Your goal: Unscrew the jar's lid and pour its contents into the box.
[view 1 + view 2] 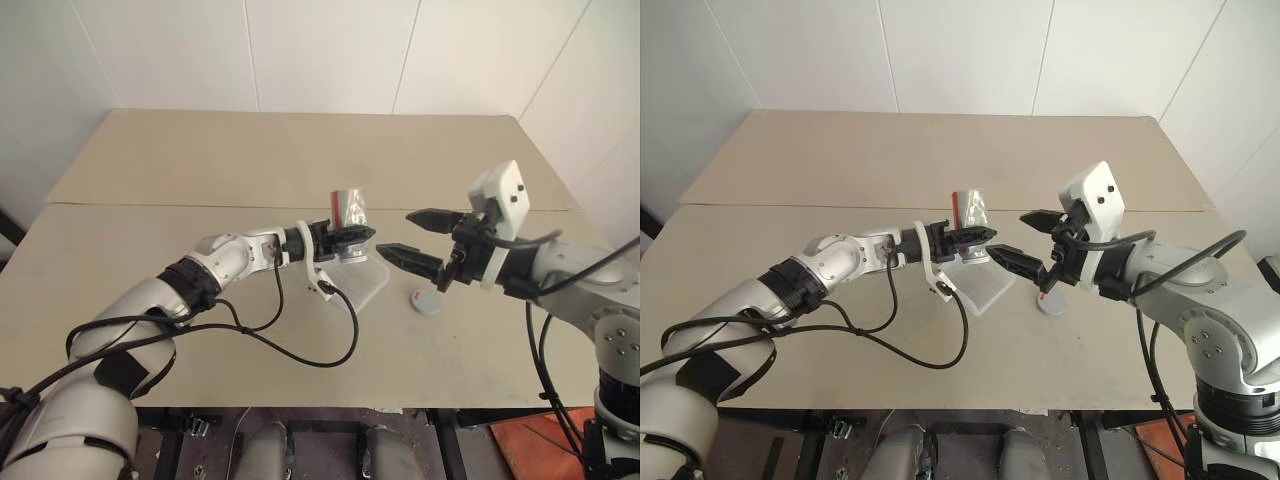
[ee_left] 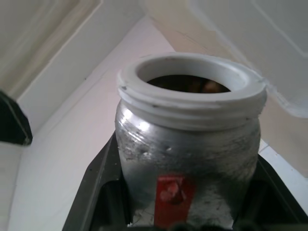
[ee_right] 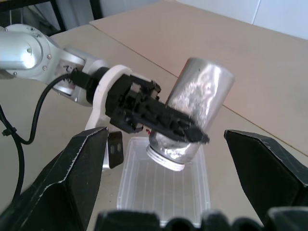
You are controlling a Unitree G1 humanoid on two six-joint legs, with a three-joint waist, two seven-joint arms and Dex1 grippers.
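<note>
With my left gripper (image 1: 362, 238) clamped on the uncapped jar (image 3: 195, 113), tilted mouth-down over the box (image 3: 163, 190) at frame centre, lid (image 1: 427, 301) on the counter (image 1: 300, 160), right gripper (image 1: 412, 238) wide open and empty, I'd tip further, keeping the mouth inside the rim.

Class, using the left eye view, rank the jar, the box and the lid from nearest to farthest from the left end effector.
1. The jar: clamped in the left end effector, tilted mouth-down.
2. The box: on the table just beneath the jar's mouth.
3. The lid: flat on the table beyond the box, toward the robot's right, below the open right end effector.
</note>
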